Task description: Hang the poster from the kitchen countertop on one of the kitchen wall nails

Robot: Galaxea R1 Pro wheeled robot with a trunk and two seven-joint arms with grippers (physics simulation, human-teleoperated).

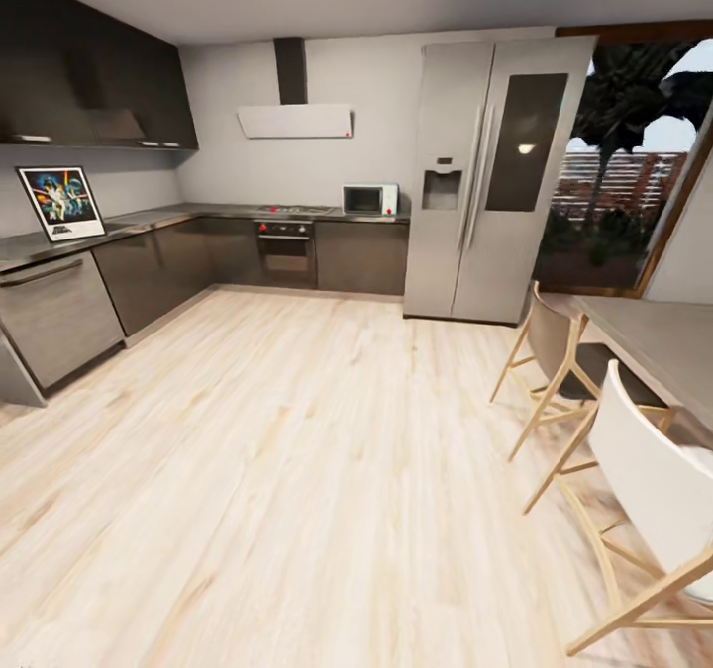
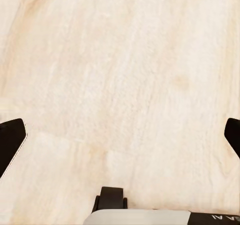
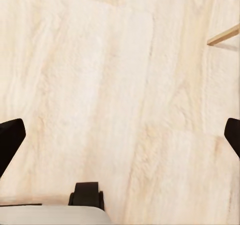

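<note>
Head view: poster (image 1: 61, 203) upright on countertop (image 1: 158, 219), far from both end effectors (spread wide, empty).

The poster (image 1: 61, 203) stands upright on the kitchen countertop (image 1: 149, 221), at the left end of its left arm, and it leans back against the pale grey wall under the dark upper cabinets. It has a thin black frame and a white border around a dark blue picture with bright figures, and a black logo is in the lower part. The surface is a long grey L-shape above dark cabinets. It carries a gas hob (image 1: 294, 211) on the far arm.
</note>
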